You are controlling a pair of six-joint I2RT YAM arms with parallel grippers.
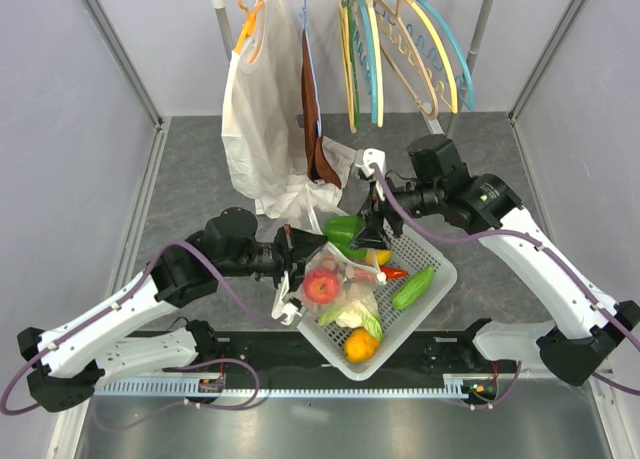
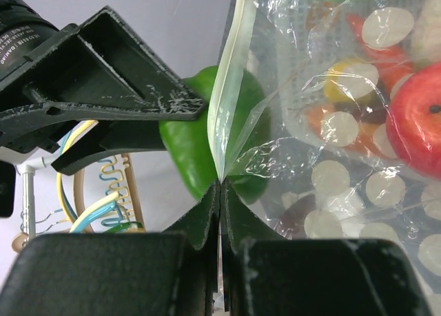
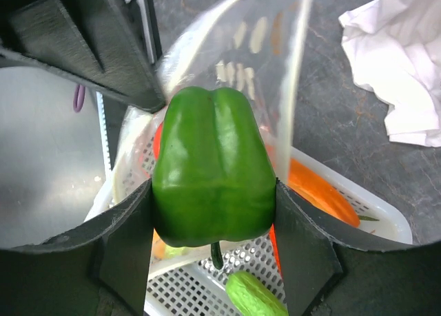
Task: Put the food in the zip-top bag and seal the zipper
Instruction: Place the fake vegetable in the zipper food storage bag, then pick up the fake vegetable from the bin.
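On the left, our left gripper [image 2: 220, 186] is clenching the mouth edge of the zip-top bag [image 2: 344, 178], with the film pressed flat between its jaws and the bag lying over the white basket [image 1: 437, 266]. On the right, our right gripper [image 3: 213, 223] is grasping the green pepper [image 3: 212, 164] squarely between its jaws, just beside the bag's mouth.

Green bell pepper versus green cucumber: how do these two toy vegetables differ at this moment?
The glossy green toy bell pepper is clamped in the right end effector, raised above the white lattice plastic basket; the slim green toy cucumber lies loose in that basket. The pepper is blocky and lobed, the cucumber long and narrow. The pepper is deeper green, the cucumber paler. Both are green toy vegetables.
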